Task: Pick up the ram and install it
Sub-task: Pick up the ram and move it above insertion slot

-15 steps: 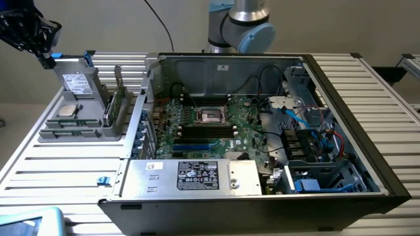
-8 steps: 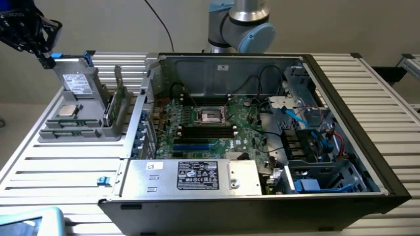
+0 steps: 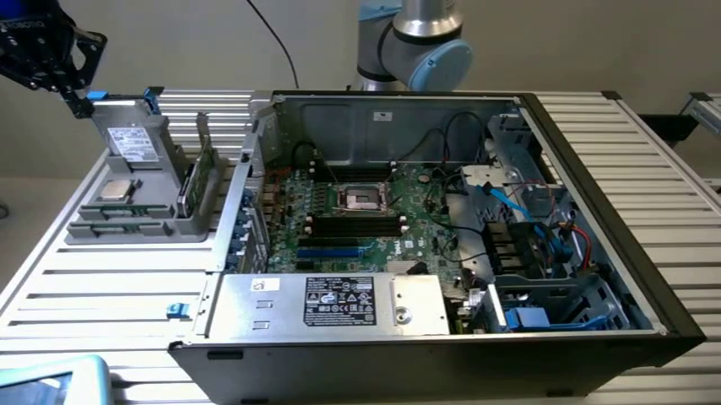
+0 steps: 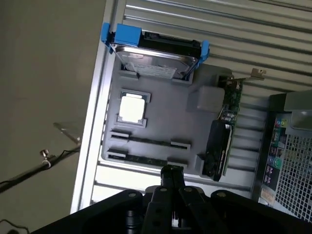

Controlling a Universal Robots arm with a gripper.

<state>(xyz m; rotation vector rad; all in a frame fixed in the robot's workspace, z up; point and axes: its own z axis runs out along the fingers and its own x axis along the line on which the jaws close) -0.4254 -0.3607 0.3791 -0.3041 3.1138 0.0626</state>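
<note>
Claw (image 3: 79, 103) closed above parts tray (image 3: 84, 232), ram (image 3: 116, 227) in its slot

In the upper left of the exterior view, the claw hangs high over the near end of the grey tray, away from the upright hard drive (image 3: 135, 139) with blue rails. In the wrist view its fingers (image 4: 167, 178) are pressed together with nothing between them. The ram (image 4: 146, 141) lies on edge in a narrow slot at the tray's near end, at the left of the exterior view. It is just beside the square processor chip (image 3: 116, 189) and apart from the claw. A second narrow slot runs parallel to it. The expansion card (image 3: 197, 181) stands on edge along the tray's side toward the open computer case (image 3: 586, 177). The case takes the centre and right of the exterior view and rests on a slatted metal table (image 3: 101, 291).
</note>
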